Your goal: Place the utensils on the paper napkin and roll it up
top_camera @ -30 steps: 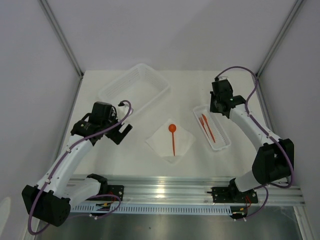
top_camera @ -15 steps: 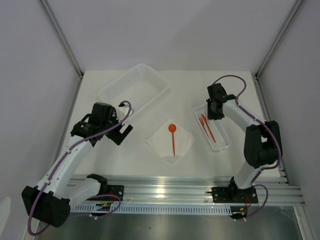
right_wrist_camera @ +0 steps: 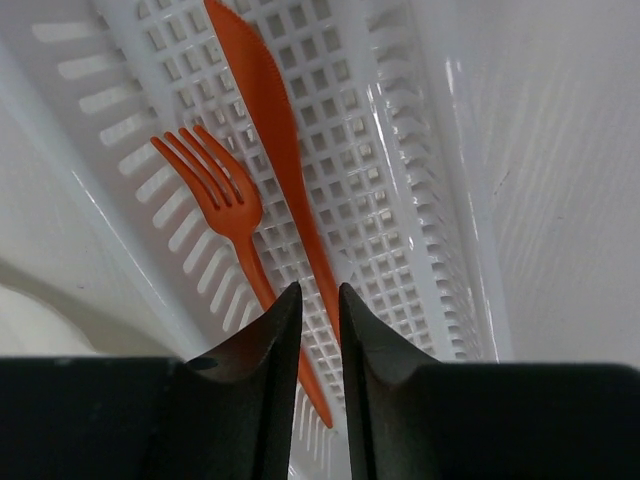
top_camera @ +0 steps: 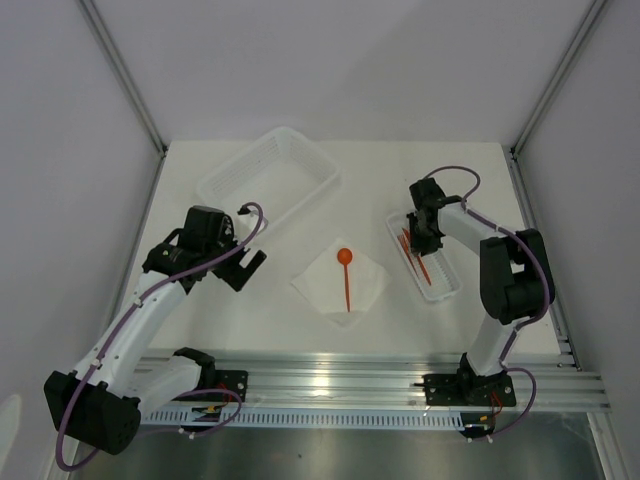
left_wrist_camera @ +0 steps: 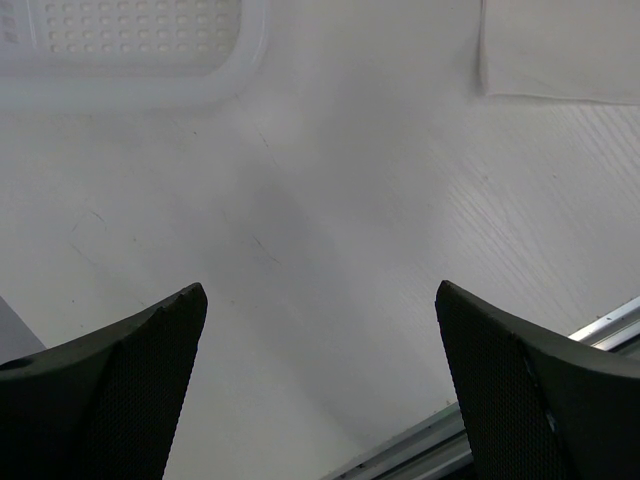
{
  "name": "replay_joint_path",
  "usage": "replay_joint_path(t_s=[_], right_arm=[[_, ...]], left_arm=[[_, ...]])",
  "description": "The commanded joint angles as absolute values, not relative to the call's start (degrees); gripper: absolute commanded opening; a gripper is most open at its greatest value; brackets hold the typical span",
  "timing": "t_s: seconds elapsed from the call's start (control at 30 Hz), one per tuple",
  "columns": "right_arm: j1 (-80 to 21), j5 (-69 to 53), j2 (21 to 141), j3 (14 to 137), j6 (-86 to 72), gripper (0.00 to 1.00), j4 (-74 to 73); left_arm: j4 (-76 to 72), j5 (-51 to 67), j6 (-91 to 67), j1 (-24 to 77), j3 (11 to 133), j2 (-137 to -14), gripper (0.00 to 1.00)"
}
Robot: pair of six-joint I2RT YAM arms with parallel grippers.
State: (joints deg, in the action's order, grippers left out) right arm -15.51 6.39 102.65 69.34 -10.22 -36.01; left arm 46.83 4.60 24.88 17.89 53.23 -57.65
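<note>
Right wrist view: knife [right_wrist_camera: 262, 90] runs lengthwise straight out from the right gripper [right_wrist_camera: 320, 288], handle beneath its slightly parted jaws, probably not gripped.

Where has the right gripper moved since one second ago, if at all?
Yes. In the top view, the right gripper has come from the far end of the narrow tray toward the arm bases and slightly left, over the tray.

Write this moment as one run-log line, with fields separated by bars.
spoon on paper napkin | fork, knife in tray | right gripper low over them, fingers slightly apart | left gripper open over table
</note>
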Motion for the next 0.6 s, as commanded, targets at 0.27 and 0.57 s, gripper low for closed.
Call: replay_joint_path(t_s=[0.27,0.57], right_arm=[[-14.9,6.9,106.7,68.9,-10.5,0.18,-34.8],[-14.5,8.0,108.5,68.3,-10.2,0.11,-34.2]], left_arm=[[45.5,4.8,23.6,18.2,53.1,-57.4,1.00],[45.6,4.6,23.6,18.2,52.8,-57.3,1.00]])
